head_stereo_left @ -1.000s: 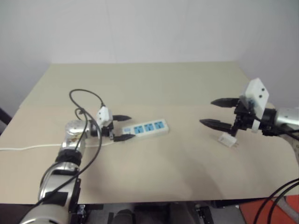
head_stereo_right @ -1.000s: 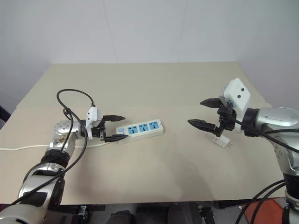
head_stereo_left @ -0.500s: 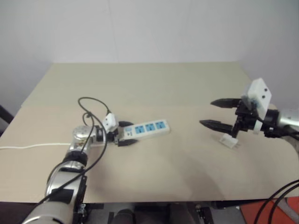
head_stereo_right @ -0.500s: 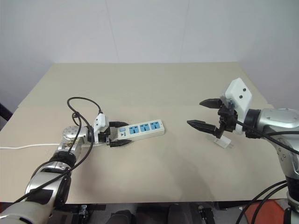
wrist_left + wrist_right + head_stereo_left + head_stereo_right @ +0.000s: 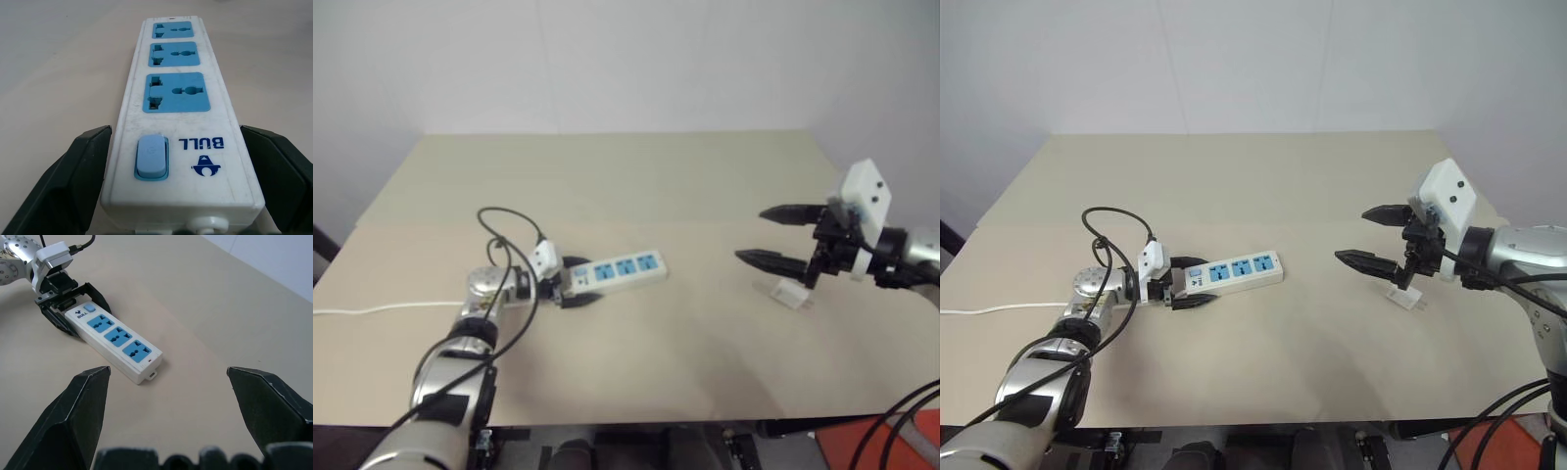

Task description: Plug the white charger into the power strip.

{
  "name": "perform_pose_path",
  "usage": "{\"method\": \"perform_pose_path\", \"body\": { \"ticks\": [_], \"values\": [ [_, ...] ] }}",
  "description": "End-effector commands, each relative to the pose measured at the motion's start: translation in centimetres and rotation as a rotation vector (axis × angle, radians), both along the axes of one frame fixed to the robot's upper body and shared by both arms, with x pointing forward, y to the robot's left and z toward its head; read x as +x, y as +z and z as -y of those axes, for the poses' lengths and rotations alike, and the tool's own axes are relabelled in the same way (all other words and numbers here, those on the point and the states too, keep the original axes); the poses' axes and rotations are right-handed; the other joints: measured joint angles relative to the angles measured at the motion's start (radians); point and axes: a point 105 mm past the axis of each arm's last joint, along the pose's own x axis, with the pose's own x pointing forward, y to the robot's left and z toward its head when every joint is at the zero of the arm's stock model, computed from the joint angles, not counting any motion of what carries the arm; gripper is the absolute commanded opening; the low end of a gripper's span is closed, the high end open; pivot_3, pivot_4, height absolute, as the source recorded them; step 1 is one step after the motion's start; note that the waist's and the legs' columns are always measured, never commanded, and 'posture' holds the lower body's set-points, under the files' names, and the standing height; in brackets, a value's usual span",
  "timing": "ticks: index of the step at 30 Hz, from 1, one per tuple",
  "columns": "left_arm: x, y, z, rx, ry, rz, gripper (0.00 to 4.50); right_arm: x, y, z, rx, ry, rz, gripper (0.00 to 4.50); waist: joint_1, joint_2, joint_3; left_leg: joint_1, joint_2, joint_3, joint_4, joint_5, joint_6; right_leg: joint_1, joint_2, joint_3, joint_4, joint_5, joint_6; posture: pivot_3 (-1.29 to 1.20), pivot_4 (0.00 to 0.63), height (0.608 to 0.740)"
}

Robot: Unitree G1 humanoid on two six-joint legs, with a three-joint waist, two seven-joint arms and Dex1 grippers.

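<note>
Power strip [image 5: 1232,272]: long white bar, three blue socket faces and a pale blue switch [image 5: 151,156], lying flat on the beige table [image 5: 1263,176], left of centre, switch end toward the left arm, slightly angled. Thin white cord [image 5: 994,309] trailing from the switch end off toward the table's left edge. Left gripper [image 5: 1189,282]: low at table level, pointing along the strip, black fingers [image 5: 73,171] spread wide to either side of the switch end; in the left wrist view a narrow gap on each side between finger and casing, no clamping visible, so straddling rather than grasping. Contact with the strip's end face: cannot tell. Loop of black cable [image 5: 1102,223] arching over the left wrist. White charger [image 5: 1408,297]: small boxy adapter, resting on the table on the right side, well apart from the strip, lying free. Right gripper [image 5: 1377,238]: raised above the table, pointing toward the strip, fingers [image 5: 78,411] parted as wide as seen, empty; the charger on the table below, by its wrist end, not touched. In the right wrist view, strip and left gripper at the upper left, beyond the left finger's tip, only the strip's far end reaching between the open fingers, across bare tabletop.
</note>
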Motion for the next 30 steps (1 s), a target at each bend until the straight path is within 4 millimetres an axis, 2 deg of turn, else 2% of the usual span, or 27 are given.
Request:
{"method": "perform_pose_path", "body": {
  "ticks": [1, 3, 7, 12, 21, 27, 30],
  "values": [
    [-0.6, -0.7, -0.8, 0.019, 0.001, -0.02, 3.85, -0.5, 1.4, 0.1, -0.006, -0.007, 0.056, 4.5, -0.001, 0.0, 0.0, 0.0, 0.0, 0.0, 0.0, 0.0, 0.0, 0.0, 0.0, 0.0, 0.0, 0.0, 0.0, 0.0, 0.15, 0.74],
    [-0.7, -0.7, -0.8, 0.013, -0.006, -0.026, 3.28, -0.4, 1.4, 0.1, -0.004, -0.006, 0.055, 4.5, -0.001, 0.0, 0.0, 0.0, 0.0, 0.0, 0.0, 0.0, 0.0, 0.0, 0.0, 0.0, 0.0, 0.0, 0.0, 0.0, 0.15, 0.74],
    [-0.7, -0.5, -0.5, 0.0, -0.015, -0.016, 3.3, -0.2, 1.5, 0.1, -0.001, -0.006, 0.056, 4.5, -0.001, 0.0, 0.0, 0.0, 0.0, 0.0, 0.0, 0.0, 0.0, 0.0, 0.0, 0.0, 0.0, 0.0, 0.0, 0.0, 0.15, 0.74],
    [-1.2, 0.5, 0.9, -0.022, -0.103, 0.003, 3.3, 0.1, 1.5, 0.9, -0.012, -0.029, 0.052, 4.5, 0.001, 0.0, 0.0, -0.001, 0.0, 0.0, 0.0, 0.0, 0.0, 0.0, 0.0, 0.0, 0.0, 0.0, 0.0, 0.0, 0.15, 0.74],
    [-3.2, 2.7, 5.3, 0.006, -0.245, 0.073, 3.3, 1.0, 1.0, 4.2, -0.085, -0.15, -0.039, 4.5, 0.017, 0.0, 0.0, -0.002, 0.0, 0.0, 0.0, 0.0, 0.0, -0.001, -0.001, 0.0, -0.001, 0.0, 0.0, 0.0, 0.15, 0.74],
    [-5.1, 1.7, 7.3, 0.075, -0.308, 0.066, 3.3, 2.5, -0.9, 7.8, -0.186, -0.364, -0.219, 4.5, 0.014, 0.0, 0.0, -0.001, 0.0, 0.001, 0.0, 0.0, 0.0, -0.001, -0.001, 0.001, -0.002, 0.0, 0.0, 0.0, 0.15, 0.74],
    [-5.1, 0.8, 7.5, 0.112, -0.282, 0.059, 3.3, 2.9, -2.0, 8.8, -0.268, -0.406, -0.283, 4.5, 0.013, 0.0, 0.0, -0.001, 0.0, 0.001, 0.0, 0.0, 0.0, -0.001, 0.0, 0.001, -0.002, 0.0, 0.0, 0.0, 0.15, 0.74]
  ]
}}
